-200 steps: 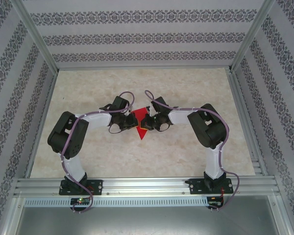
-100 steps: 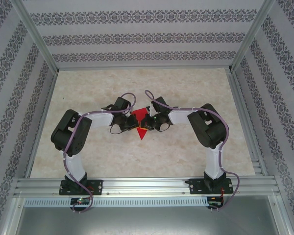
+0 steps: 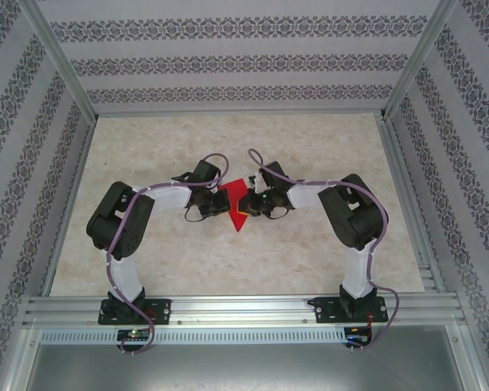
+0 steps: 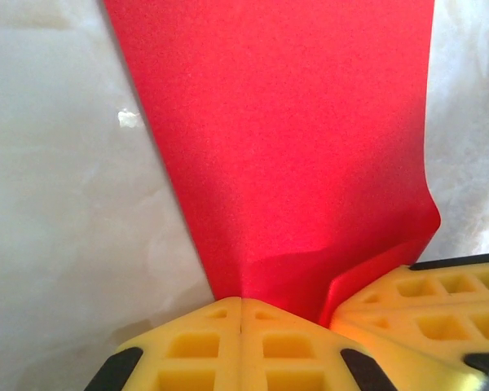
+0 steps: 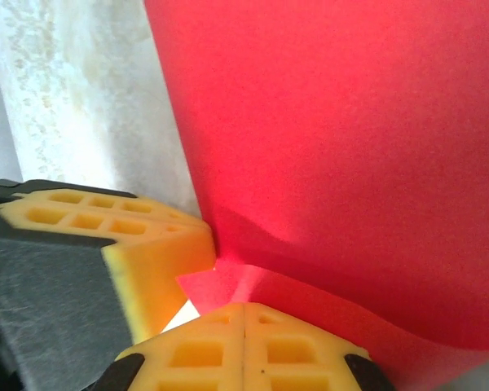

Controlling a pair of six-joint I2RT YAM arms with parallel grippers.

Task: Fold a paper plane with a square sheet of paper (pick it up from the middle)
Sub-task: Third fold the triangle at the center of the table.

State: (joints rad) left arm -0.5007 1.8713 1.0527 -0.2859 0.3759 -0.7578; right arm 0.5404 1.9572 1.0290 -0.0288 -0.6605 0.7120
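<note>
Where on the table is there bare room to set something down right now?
Free: the far table strip between back wall and the left tool and right tool; the near patch between the arm bases and the folded red paper. Crowded: mid-table, where both tools pinch the paper.

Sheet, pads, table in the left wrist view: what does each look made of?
Sheet: thin matte red paper, likely; it bends and buckles softly where it is pinched, with no glare.
Pads: yellow moulded rubber or soft plastic, by the look; dull surface with a grid of square pockets.
Table: pale marbled surface, probably laminate or stone-look; faint sheen, one small highlight.
</note>
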